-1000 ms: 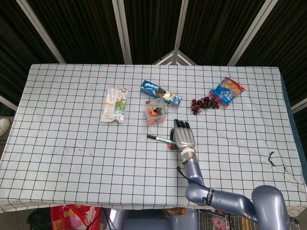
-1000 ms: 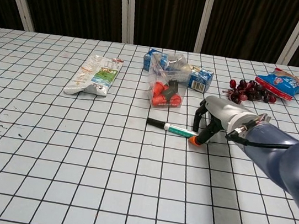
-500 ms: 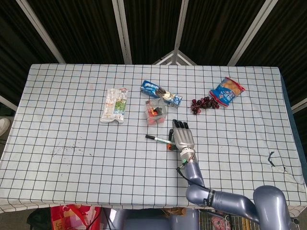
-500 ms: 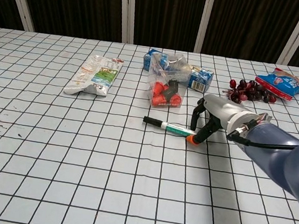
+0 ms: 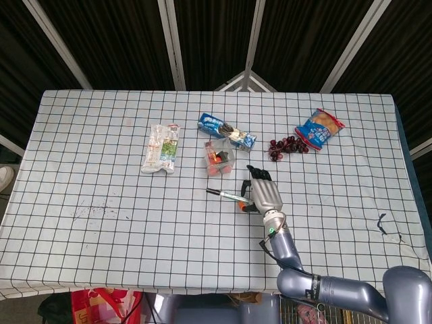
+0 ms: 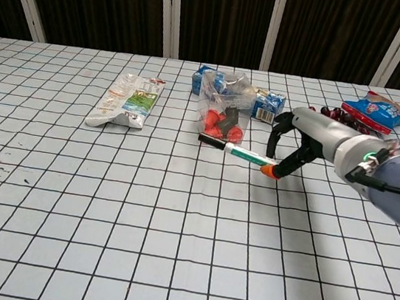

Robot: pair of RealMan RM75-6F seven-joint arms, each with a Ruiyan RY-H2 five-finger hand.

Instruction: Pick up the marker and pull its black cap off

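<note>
**Marker held above the checked table**

Checked white cloth covers the table. From the lower right the right arm reaches in; the right hand has its fingers curled around the white-and-green end of the marker and holds it off the cloth. Its long axis runs left to right, nearly level, with the black cap pointing left, free of the hand. Just behind stands a clear box with red pieces. Further back lie a blue packet, grapes, a chips bag, and at left a white printed bag.
</note>
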